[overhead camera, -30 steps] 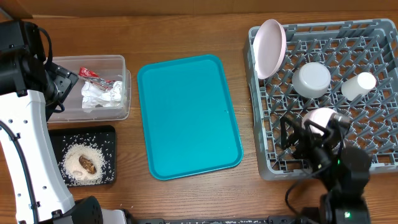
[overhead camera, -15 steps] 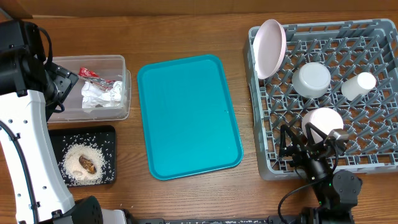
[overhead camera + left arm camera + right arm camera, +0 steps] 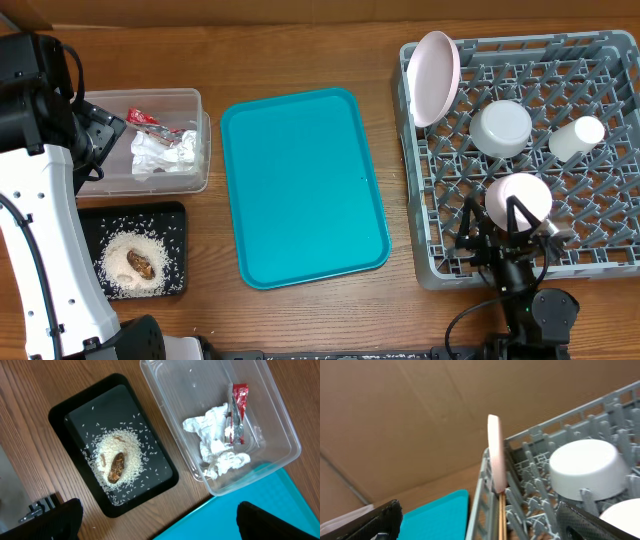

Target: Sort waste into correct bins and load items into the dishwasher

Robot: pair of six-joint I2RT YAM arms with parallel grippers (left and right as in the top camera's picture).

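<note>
In the clear tub [image 3: 196, 100] lie the crumpled napkin [image 3: 215, 442] and the red wrapper [image 3: 239, 407]. Rice [image 3: 127, 447] and a brown lump [image 3: 116, 466] sit in the black tray [image 3: 80, 415]. The grey dish rack [image 3: 600, 250] holds an upright pink plate [image 3: 435, 75], a grey-white bowl [image 3: 501, 127], a small white cup [image 3: 577, 137] and a white round dish [image 3: 520, 195]. My left gripper [image 3: 162, 527] hangs open above tub and tray, empty. At the rack's front left, my right gripper [image 3: 497, 235] is open and holds nothing.
A large teal tray [image 3: 300, 185] lies between the bins and the rack. The left arm's white body [image 3: 45, 250] rises along the table's left edge. Bare wood runs along the back and the front.
The right arm has shifted slightly, its gripper still by the white round dish in the rack. The left arm has not moved.
</note>
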